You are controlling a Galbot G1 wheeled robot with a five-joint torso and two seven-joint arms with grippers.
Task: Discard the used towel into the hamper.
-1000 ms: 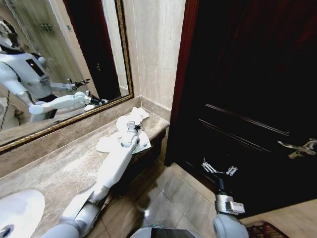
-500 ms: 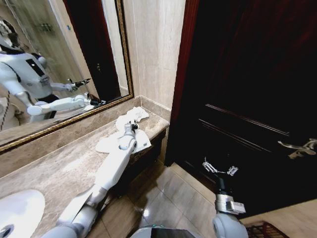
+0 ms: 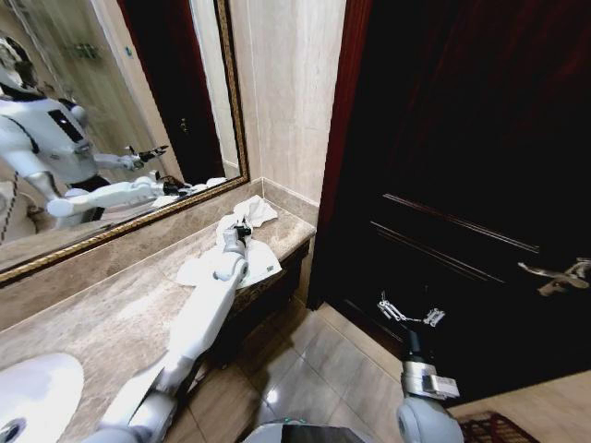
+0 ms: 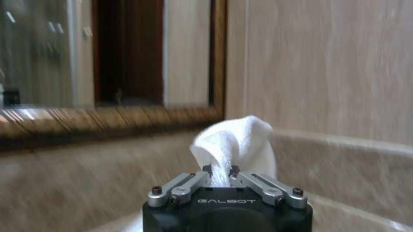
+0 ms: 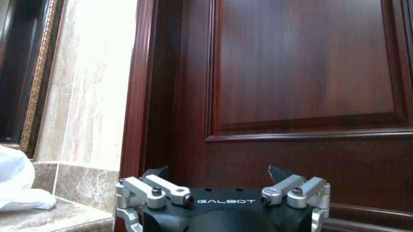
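The used towel, white and crumpled, lies at the far end of the marble counter by the mirror. My left gripper reaches out over it and is shut on a raised fold. In the left wrist view that fold of towel stands up from between the closed fingers of the left gripper. My right gripper hangs open and empty in front of the dark door; its spread fingers show in the right wrist view. A bit of the reddish-brown wicker hamper peeks in at the bottom right edge.
A gold-framed mirror backs the counter and a white sink sits at its near left. The dark wooden door with a metal handle stands on the right. Tiled floor lies between counter and door.
My left arm has shifted left and lifted up off the counter. The towel's fold at the gripper has bunched up toward the wall. The right arm has stayed put.
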